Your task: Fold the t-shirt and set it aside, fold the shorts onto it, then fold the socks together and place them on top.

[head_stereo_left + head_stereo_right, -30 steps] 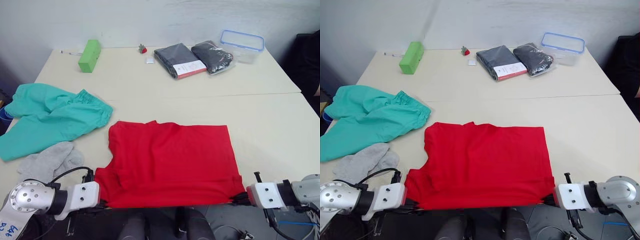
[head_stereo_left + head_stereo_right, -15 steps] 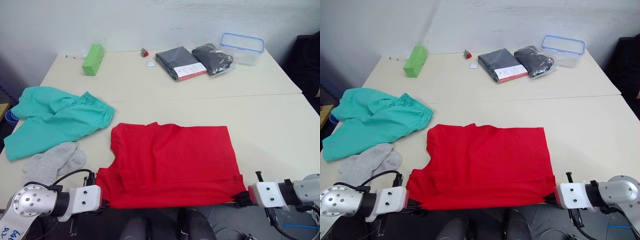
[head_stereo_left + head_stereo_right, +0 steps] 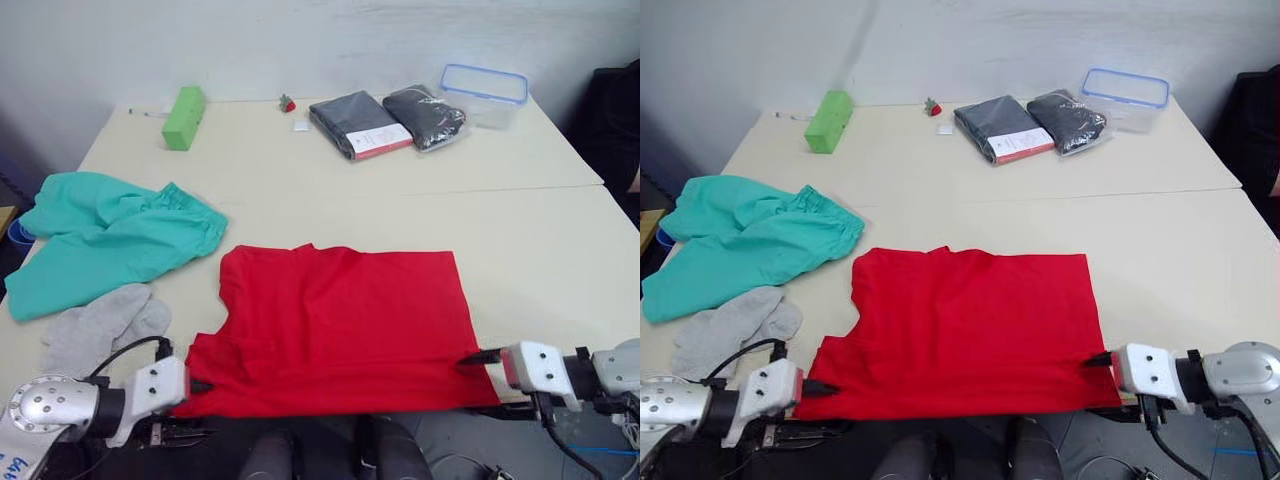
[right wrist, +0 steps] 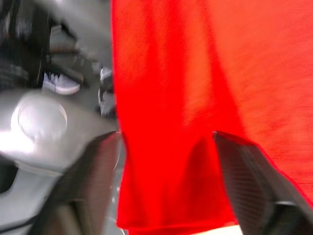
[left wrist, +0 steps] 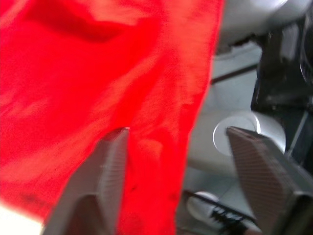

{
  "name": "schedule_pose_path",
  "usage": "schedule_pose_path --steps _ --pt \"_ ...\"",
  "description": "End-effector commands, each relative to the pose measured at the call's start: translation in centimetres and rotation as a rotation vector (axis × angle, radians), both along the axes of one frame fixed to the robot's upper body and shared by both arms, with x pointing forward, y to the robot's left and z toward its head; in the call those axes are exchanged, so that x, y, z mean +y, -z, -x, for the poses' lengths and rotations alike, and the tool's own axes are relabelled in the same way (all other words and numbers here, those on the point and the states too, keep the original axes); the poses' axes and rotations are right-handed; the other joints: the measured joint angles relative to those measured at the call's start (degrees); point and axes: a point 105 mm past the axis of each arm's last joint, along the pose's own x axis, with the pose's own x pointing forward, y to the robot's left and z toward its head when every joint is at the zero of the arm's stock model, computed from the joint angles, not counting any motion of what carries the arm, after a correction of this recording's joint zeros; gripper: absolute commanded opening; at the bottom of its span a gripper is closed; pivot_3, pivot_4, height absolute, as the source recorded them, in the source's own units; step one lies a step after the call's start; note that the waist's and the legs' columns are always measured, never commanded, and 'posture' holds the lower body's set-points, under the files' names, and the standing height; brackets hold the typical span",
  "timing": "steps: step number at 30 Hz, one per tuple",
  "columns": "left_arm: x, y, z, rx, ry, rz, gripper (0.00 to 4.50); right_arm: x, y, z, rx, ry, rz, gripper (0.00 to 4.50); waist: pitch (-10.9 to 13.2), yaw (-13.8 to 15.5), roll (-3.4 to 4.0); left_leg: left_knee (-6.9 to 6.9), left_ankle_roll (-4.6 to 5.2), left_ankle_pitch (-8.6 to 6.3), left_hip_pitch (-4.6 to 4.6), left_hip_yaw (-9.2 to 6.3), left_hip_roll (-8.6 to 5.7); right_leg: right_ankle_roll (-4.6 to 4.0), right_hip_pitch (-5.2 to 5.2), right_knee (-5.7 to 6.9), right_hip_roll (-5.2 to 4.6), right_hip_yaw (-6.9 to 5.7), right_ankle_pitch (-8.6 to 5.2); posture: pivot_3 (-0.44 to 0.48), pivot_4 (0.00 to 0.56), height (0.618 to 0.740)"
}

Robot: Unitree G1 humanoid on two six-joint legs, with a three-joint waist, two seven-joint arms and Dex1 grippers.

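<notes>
Looking across the head view from left to right, I find the shorts spread at the left edge, wholly inside the frame, and the socks lying just below them, overlapping each other so I cannot tell one from the other.

At lower left my left gripper sits at the shirt's near left corner. In my left wrist view the fingers stand wide apart, with red cloth between and around them; I cannot tell whether either pad touches it.

Filling the lower centre, the shirt lies flat on the table, its near hem hanging over the table's front edge. Its neckband is out of sight, and one sleeve shows as a small flap at the upper left of the cloth.

At lower right my right gripper reaches onto the shirt's near right corner. Its fingers are also spread wide, cloth draped between them and nothing pinched.

Across the top of the frame stand a green block, a small red object too small to identify, two dark packaged garments and a clear box. A seam runs across the pale table; a plain wall is behind.
</notes>
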Motion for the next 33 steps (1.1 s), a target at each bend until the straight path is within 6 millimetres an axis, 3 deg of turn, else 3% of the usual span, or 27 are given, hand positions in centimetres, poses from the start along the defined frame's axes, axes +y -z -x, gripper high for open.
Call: schedule_pose_path --steps 1,5,10,11,15,19,23,26,33 --pt "-0.3 -3.4 -0.4 0.031 -0.001 0.111 4.01 0.4 -2.9 -0.5 0.029 0.018 -0.088 3.72 0.19 -0.03 -0.30 0.00 -0.04 0.01 -0.02 -0.03 0.03 -0.01 -0.01 0.02 0.02 -0.02 0.00 0.000 0.150 0.740" --pt "-0.3 -6.7 -2.0 0.042 -0.027 0.204 4.01 0.3 -4.8 -2.2 0.066 0.100 -0.177 3.72 0.39 -0.06 -0.45 0.02 -0.15 0.01 -0.07 -0.10 0.05 -0.02 -0.05 0.01 0.02 -0.06 -0.01 0.000 0.150 0.740" --pt "-0.5 -9.0 -4.5 0.024 -0.086 0.266 4.01 0.5 -6.4 -4.3 0.102 0.188 -0.280 3.72 0.61 -0.06 -0.18 0.01 -0.49 0.09 -0.22 -0.07 0.02 -0.01 -0.15 -0.03 0.02 -0.06 -0.02 0.000 0.150 0.740" --pt "-0.3 -9.2 -5.7 0.002 -0.132 0.264 4.01 0.5 -6.5 -5.1 0.098 0.223 -0.295 3.72 0.62 -0.09 -0.18 0.01 -0.53 0.10 -0.25 -0.07 0.02 -0.01 -0.17 -0.02 0.03 -0.07 -0.02 0.000 0.150 0.740" --pt "0.3 -8.7 -12.0 -0.072 -0.359 0.224 4.01 0.8 -6.8 -9.9 0.025 0.403 -0.352 3.72 0.68 -0.08 -0.28 0.08 -0.65 0.23 -0.15 -0.04 -0.02 0.13 -0.06 0.08 0.13 -0.06 0.07 0.000 0.150 0.740" --pt "-0.1 -7.6 -15.7 -0.067 -0.433 0.202 4.01 0.8 -6.5 -13.2 0.011 0.520 -0.359 3.72 0.70 -0.12 -0.30 0.07 -0.72 0.34 -0.27 0.13 -0.04 0.19 -0.26 0.20 0.25 0.07 0.12 0.000 0.150 0.740" --pt "-0.7 -7.2 -17.7 -0.030 -0.465 0.227 4.01 -0.3 -5.0 -15.5 -0.018 0.629 -0.271 3.72 0.66 -0.11 -0.43 0.20 -0.75 0.53 -0.98 0.33 -0.02 0.20 -1.13 0.66 0.70 0.15 0.12 0.000 0.150 0.740" --pt "-0.7 -6.8 -18.8 -0.023 -0.481 0.227 4.01 -1.0 -4.3 -16.8 -0.030 0.701 -0.238 3.72 0.70 -0.20 -0.49 0.19 -0.75 0.53 -1.02 0.73 -0.01 0.20 -1.18 0.63 0.78 -0.19 0.12 0.000 0.150 0.740" --pt "-0.9 -6.0 -19.4 0.033 -0.495 0.243 4.01 -0.9 -2.8 -17.3 -0.010 0.717 -0.201 3.72 0.70 -1.25 -0.50 0.22 -0.74 0.60 -0.94 0.68 0.00 0.25 -1.18 0.75 0.74 -0.02 0.14 0.000 0.150 0.740"
